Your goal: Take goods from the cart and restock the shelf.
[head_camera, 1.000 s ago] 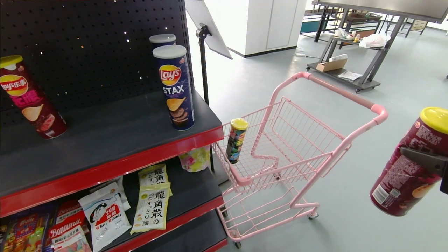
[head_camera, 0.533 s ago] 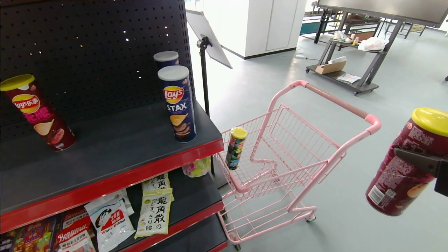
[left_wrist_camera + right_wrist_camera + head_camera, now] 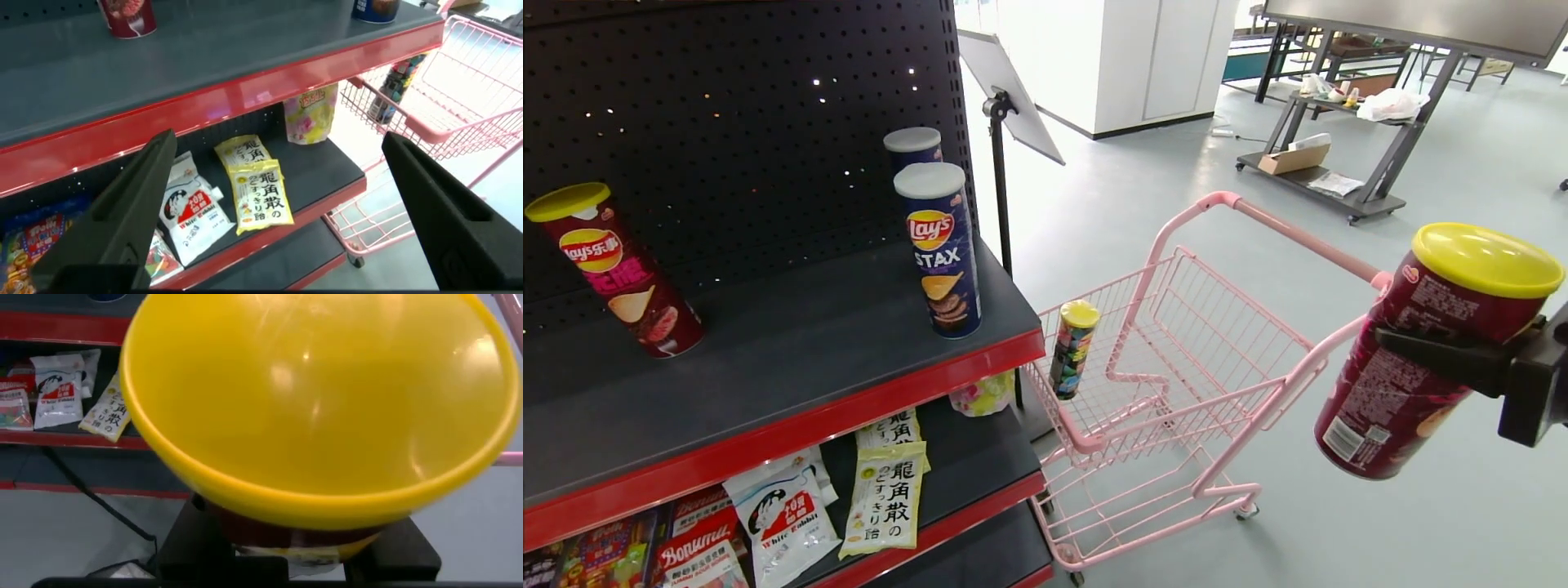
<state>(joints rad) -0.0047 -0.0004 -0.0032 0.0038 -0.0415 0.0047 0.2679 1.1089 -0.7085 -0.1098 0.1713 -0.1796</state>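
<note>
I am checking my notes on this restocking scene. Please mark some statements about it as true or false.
1. The right gripper holds a red can with a yellow lid. True.
2. The cart holds nothing. False: a small can with a yellow lid stands in its basket.
3. Two blue cans stand on the shelf, one behind the other. True.
4. The left gripper is shut on a snack bag. False: it is open and holds nothing.
5. The held red can rests on the shelf. False: it is in the air, on the far side of the cart from the shelf.
</note>
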